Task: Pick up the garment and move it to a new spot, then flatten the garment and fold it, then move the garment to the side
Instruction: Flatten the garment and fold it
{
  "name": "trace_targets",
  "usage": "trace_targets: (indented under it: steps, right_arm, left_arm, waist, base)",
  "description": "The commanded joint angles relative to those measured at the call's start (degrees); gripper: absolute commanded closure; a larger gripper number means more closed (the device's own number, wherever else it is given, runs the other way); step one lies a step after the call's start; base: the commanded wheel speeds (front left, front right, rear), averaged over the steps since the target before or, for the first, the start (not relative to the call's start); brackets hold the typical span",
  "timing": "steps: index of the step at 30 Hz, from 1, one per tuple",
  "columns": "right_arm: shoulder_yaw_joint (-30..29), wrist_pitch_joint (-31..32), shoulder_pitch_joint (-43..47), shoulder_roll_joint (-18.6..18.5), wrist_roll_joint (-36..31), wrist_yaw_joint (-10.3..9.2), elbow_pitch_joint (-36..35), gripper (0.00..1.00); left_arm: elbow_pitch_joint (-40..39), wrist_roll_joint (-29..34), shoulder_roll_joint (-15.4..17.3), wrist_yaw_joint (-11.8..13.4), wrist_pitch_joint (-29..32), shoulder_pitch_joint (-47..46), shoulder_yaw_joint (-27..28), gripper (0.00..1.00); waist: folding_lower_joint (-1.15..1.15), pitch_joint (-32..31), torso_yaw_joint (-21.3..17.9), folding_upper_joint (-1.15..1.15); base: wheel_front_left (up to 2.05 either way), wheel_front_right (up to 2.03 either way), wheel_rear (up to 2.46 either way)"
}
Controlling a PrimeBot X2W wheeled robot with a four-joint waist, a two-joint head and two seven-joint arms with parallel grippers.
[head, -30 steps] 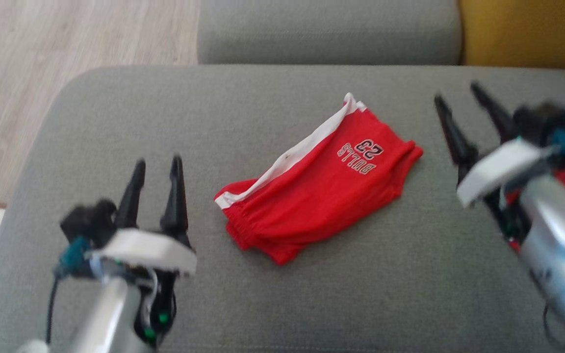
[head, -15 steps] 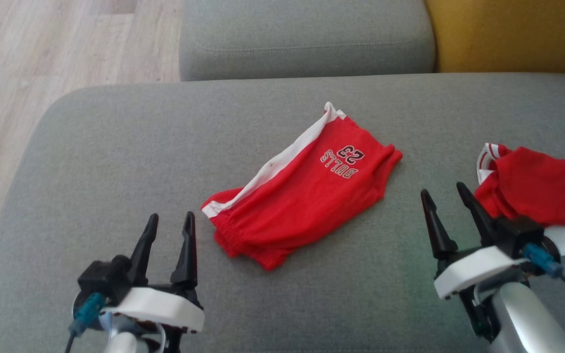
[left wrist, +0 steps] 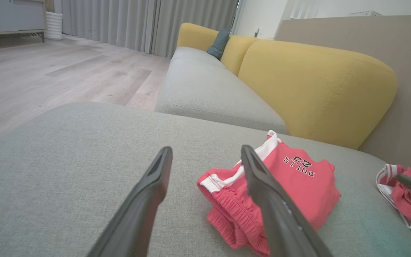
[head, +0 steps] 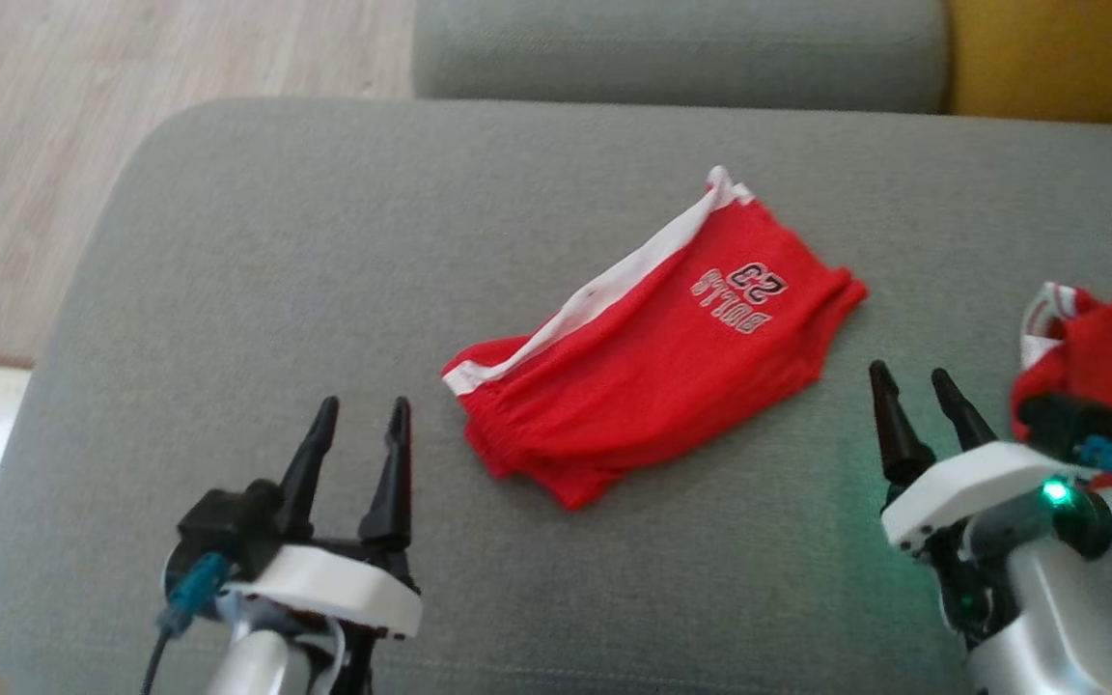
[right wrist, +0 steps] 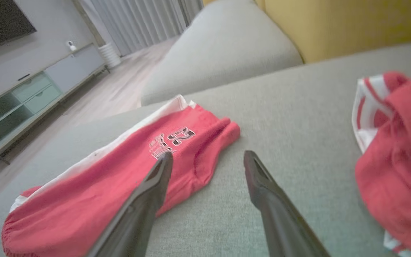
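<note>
Folded red shorts (head: 653,352) with a white side stripe and a "BULLS 23" print lie slantwise on the grey sofa cushion (head: 324,241); they also appear as the red shorts (left wrist: 273,189) in the left wrist view and the red shorts (right wrist: 120,171) in the right wrist view. My left gripper (head: 363,410) stands open and empty to the lower left of the shorts, apart from them. My right gripper (head: 915,379) is open and empty just right of the shorts' leg end.
A second red and white garment (head: 1097,357) lies crumpled at the right, behind my right wrist, seen also as the crumpled garment (right wrist: 394,150). A yellow sofa back (left wrist: 316,85) rises beyond the cushion. Wooden floor (head: 54,145) lies past the cushion's left edge.
The head camera has shifted between frames. A second ago my right gripper stood high beside the shorts; it has since dropped somewhat but is still well above the cushion. The shorts lie as before.
</note>
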Motion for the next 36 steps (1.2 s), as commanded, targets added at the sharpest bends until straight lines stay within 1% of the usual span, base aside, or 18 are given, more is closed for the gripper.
trace_targets:
  steps: [1,4,10,16,23,28,36]
  right_arm:
    - [-0.1,1.3,-3.8,0.6,1.7,-0.05,-0.9,0.0]
    - [-4.5,5.8,-6.8,1.5,5.8,-0.05,2.5,0.0]
    - [-12.6,10.0,-11.9,2.3,9.9,-0.05,9.8,0.0]
    - [-16.7,12.5,-16.7,2.4,12.3,-0.05,15.8,0.0]
    - [-20.6,14.8,-21.3,2.4,11.4,-0.05,21.7,0.0]
    - [-23.7,15.8,-24.4,2.1,9.5,-0.05,25.3,0.0]
    - [-25.6,17.8,-28.7,1.4,7.3,-0.05,29.0,0.0]
  left_arm:
    - [-1.4,0.1,-0.2,0.1,-0.3,-3.2,0.9,0.0]
    - [-0.8,0.6,-0.2,0.1,-0.3,-4.2,-0.6,0.0]
    - [-0.3,0.6,-0.2,0.3,-0.3,-5.0,-1.9,0.0]
    - [-0.2,0.7,-0.2,0.5,-0.3,-5.6,-3.0,0.0]
    - [-0.4,0.8,-0.2,0.7,-0.3,-6.4,-4.6,0.0]
    - [-0.7,0.3,-0.2,1.1,-0.3,-7.4,-5.7,0.0]
    - [-0.9,-0.3,-0.2,1.4,-0.3,-9.0,-6.4,0.0]
  waist:
    - [0.0,1.8,2.1,0.0]
    - [0.0,3.5,4.7,0.0]
    - [0.0,4.5,8.0,0.0]
    - [0.0,5.6,10.4,0.0]
    - [0.0,7.5,12.0,0.0]
    - [0.0,9.3,13.0,0.0]
    - [0.0,11.7,14.0,0.0]
  base:
    - [0.0,0.0,0.0]
    - [0.0,0.0,0.0]
    - [0.0,0.0,0.0]
    - [0.0,0.0,0.0]
    - [0.0,0.0,0.0]
    - [0.0,0.0,0.0]
    - [0.0,0.0,0.0]
